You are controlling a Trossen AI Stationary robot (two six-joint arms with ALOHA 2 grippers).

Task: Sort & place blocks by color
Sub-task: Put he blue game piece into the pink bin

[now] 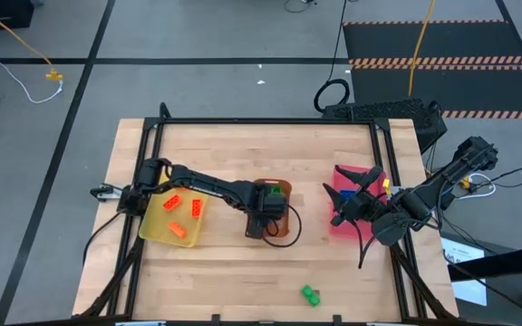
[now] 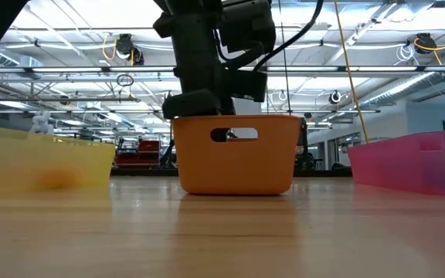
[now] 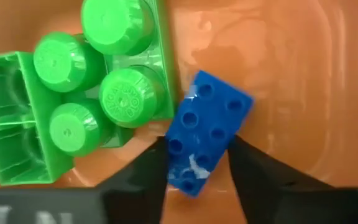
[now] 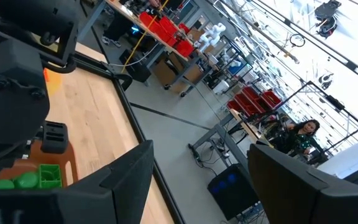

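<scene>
High view first: we see the left gripper point(image 1: 270, 201) reaching down into the orange tray point(image 1: 281, 213) at the middle of the table point(image 1: 243, 145). Left of it lies the yellow tray point(image 1: 157, 226) with three orange blocks point(image 1: 183, 217) inside. The pink tray point(image 1: 343, 226) sits toward the right, with the right gripper point(image 1: 356, 195) hovering over it and a blue block point(image 1: 348, 194) showing just beside its fingers. One green block point(image 1: 310, 294) lies alone on the bare wood near the front edge, well apart from all three trays.

From the left wrist view we look straight into the orange tray point(image 3: 278, 74). The left gripper point(image 3: 197, 165) has its two fingers point(image 3: 148, 177) on either side of a blue block point(image 3: 205, 134); they sit close against its sides, but we cannot tell whether they are pressing on it. The block lies tilted on the tray floor. Just beside it, touching its corner, are green blocks point(image 3: 92, 81), one with studs up and another on its side showing its hollow underside.

From the right wrist view the right gripper point(image 4: 201, 180) has its fingers spread apart with nothing between them. Across the table we see the left arm point(image 4: 11, 81) and green blocks point(image 4: 36, 177) in the orange tray. A person point(image 4: 303, 134) sits far back in the room.

Low view shows the orange tray point(image 2: 238, 166) in the centre with the left arm point(image 2: 207, 54) coming down into it, the yellow tray point(image 2: 45, 158) and pink tray point(image 2: 416, 158) on either side.
</scene>
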